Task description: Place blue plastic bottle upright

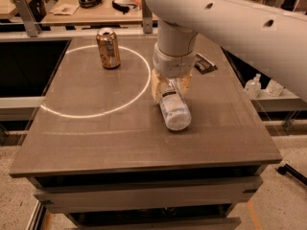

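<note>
Lying on its side near the middle of the counter (96, 143), our bottle (175, 110) points its cap away from us. Our hand (169, 90) is low over the cap end, closing on the bottle from both sides. We think it is light, slippery and easy to squash, so we should squeeze gently near the top.

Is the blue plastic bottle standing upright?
No, the blue plastic bottle lies on its side on the table, gripper over its cap end.
</note>
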`<state>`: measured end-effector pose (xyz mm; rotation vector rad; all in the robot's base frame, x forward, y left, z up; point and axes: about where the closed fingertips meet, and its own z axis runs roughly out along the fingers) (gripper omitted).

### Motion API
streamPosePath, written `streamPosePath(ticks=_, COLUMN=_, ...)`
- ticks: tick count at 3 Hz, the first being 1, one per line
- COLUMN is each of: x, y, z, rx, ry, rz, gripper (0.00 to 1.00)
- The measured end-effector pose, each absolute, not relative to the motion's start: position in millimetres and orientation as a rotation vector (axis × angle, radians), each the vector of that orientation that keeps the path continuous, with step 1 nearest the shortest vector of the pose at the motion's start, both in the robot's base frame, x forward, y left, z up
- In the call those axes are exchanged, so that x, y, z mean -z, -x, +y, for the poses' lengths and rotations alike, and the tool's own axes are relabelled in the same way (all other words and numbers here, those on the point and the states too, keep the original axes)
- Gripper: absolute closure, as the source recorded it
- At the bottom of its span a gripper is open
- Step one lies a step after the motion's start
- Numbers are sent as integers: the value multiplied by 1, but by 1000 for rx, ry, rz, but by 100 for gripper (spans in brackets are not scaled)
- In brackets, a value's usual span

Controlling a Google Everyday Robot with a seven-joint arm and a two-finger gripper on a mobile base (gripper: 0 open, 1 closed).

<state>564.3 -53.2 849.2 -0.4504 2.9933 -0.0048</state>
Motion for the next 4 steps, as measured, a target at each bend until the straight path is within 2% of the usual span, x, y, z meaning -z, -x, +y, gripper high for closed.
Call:
streamPosePath(ticks=1, x=-849, y=-563, z=-55, rx=-5, ry=490, rz=2977, gripper=87)
streamPosePath(ticks=2, x=-884, y=-565, z=-44, rx=-210, ry=575, rz=2831, gripper=100)
streamPosePath(ticks=3, x=-926, y=-597, z=-14, rx=-655, ry=650, rz=2501, gripper=100)
streamPosePath(ticks=4, x=-962, y=-612, z=-11, rx=-957, ry=662, rz=2251, gripper=100)
